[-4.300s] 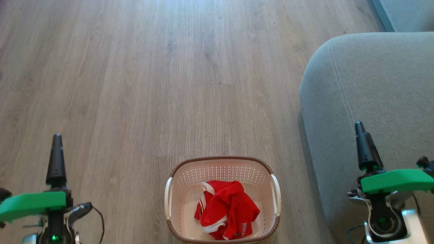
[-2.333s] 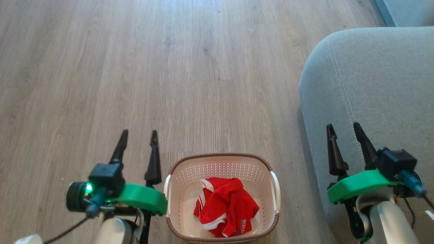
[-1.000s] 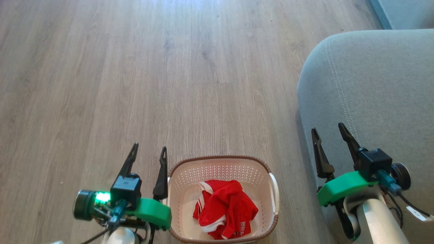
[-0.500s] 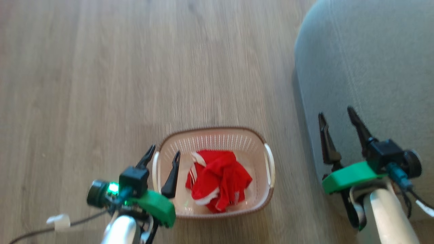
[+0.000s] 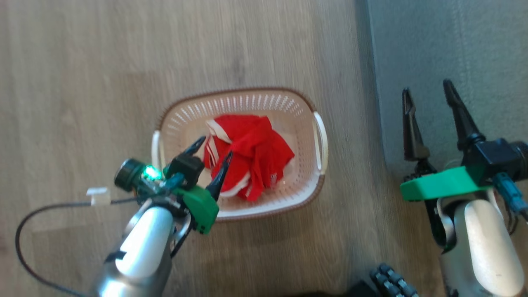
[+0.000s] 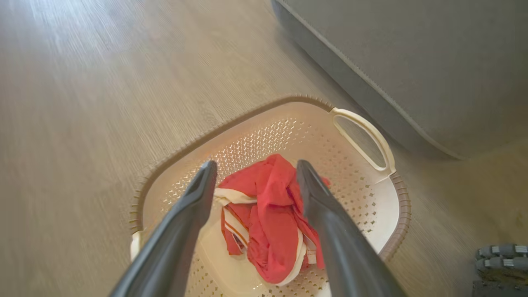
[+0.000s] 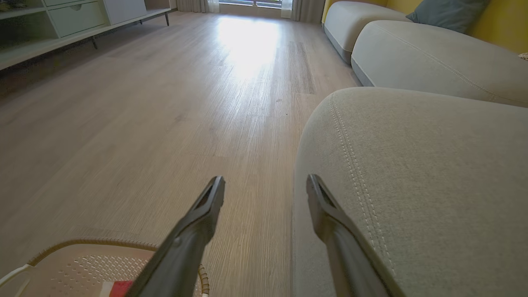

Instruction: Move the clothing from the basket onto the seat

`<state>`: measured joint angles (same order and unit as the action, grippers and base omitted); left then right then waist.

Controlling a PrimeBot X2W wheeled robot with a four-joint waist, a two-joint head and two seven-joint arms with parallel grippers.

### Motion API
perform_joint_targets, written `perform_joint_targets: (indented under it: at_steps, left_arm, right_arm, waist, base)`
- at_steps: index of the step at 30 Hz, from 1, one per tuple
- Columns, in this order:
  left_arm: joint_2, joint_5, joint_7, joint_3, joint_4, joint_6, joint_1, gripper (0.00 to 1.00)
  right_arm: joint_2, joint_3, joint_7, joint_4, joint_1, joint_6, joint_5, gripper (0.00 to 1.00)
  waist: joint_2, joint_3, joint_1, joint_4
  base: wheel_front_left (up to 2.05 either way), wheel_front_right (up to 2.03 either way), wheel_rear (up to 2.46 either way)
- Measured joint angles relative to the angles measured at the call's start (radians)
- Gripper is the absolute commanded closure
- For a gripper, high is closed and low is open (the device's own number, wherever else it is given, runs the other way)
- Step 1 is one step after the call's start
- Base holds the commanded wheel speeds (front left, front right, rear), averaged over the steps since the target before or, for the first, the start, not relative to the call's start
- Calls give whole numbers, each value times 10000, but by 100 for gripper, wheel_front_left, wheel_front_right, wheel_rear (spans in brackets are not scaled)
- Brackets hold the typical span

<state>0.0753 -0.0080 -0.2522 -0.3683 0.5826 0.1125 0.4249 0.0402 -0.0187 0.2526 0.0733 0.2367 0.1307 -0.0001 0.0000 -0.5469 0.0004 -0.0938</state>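
The clothing [image 5: 252, 154] is a crumpled red bundle with white stripes lying in the cream perforated basket [image 5: 235, 90] on the wood floor. My left gripper [image 5: 215, 147] hangs open over the basket's left half, fingertips just above the bundle's left edge. In the left wrist view the two fingers of that gripper [image 6: 256, 164] frame the clothing [image 6: 272, 218] inside the basket [image 6: 268, 136], with nothing between them. My right gripper [image 5: 427, 87] stands open over the grey seat [image 5: 453, 41] near its edge. In the right wrist view that gripper [image 7: 265, 180] straddles the seat's [image 7: 412, 165] rounded corner.
A dark cable with a white tag [image 5: 97, 196] trails over the floor left of my left arm. A dark treaded part [image 5: 392, 282] shows at the bottom edge. Further sofa sections [image 7: 433, 57] and a low cabinet [image 7: 62, 20] lie far ahead.
The head camera has tipped down, so the whole picture has shifted. My left gripper has come in from beside the basket to over the clothing. Both grippers stay open.
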Motion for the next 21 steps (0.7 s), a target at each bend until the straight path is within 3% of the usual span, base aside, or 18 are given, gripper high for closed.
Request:
perform_joint_targets:
  at_steps: [13,21]
  left_arm:
    - [537,180,0,-1532,2560,169,2356,0]
    - [558,-228,0,-1785,4057,171,3376,0]
  right_arm:
    - [2,631,27,-782,625,2,58,0]
    - [2,1174,29,-1348,880,2,205,0]
  waist:
    - [0,-2406,-3,-1016]
    - [0,-3430,-3,-1628]
  base:
    - [0,0,0]
    - [0,0,0]
